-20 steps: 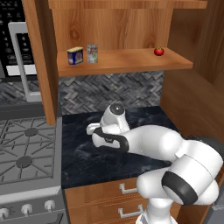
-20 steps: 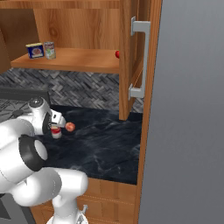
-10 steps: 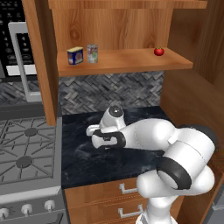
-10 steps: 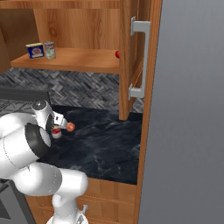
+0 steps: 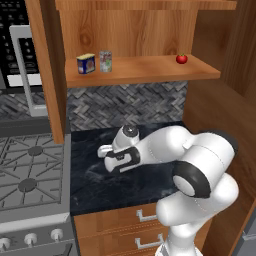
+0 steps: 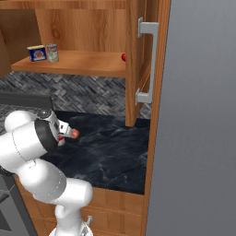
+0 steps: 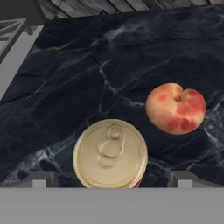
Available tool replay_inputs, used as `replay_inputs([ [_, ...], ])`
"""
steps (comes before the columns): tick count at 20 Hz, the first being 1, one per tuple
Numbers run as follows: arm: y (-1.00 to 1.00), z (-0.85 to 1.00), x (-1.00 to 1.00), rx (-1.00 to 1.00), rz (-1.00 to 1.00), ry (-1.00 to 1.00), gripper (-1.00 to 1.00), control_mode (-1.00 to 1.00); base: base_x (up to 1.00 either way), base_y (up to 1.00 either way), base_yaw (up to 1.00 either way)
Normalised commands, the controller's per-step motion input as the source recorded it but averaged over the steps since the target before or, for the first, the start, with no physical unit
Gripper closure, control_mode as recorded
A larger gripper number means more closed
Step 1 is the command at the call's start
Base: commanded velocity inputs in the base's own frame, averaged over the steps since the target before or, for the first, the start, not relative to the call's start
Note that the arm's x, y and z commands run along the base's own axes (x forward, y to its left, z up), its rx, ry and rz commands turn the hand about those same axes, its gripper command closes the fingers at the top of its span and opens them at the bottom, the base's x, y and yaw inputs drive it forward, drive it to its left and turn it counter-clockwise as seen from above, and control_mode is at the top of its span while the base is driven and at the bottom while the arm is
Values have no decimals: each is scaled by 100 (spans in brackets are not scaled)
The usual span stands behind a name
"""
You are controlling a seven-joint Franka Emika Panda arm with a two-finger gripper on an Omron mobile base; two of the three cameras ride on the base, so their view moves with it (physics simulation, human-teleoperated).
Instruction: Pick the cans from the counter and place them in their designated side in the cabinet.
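Spread wide, gripper (image 7: 109, 181) over red-labelled can (image 7: 110, 153) on counter (image 7: 87, 70), peach (image 7: 176, 108) just beside. On cabinet shelf (image 5: 145, 69): second can (image 5: 105, 61), blue-and-yellow tin (image 5: 86, 63), tomato (image 5: 181, 58). Since before, arm folded nearer the base.

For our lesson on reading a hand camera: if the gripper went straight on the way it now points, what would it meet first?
Most likely the can, its silver pull-tab top lying between the open gripper tips. The peach sits off to one side, apart from it. Depth is unclear.
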Motion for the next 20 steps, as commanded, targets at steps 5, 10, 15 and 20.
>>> replay_inputs([
  [5, 7, -19, 18, 0, 0, 0, -100, -100, 0, 0, 0],
  [10, 7, -18, 17, 0, 0, 0, 100, -100, 0, 0, 0],
  [15, 5, -8, 9, 0, 0, 0, 100, -100, 0, 0, 0],
  [20, 0, 4, -3, 0, -1, 0, 100, -100, 0, 0, 0],
])
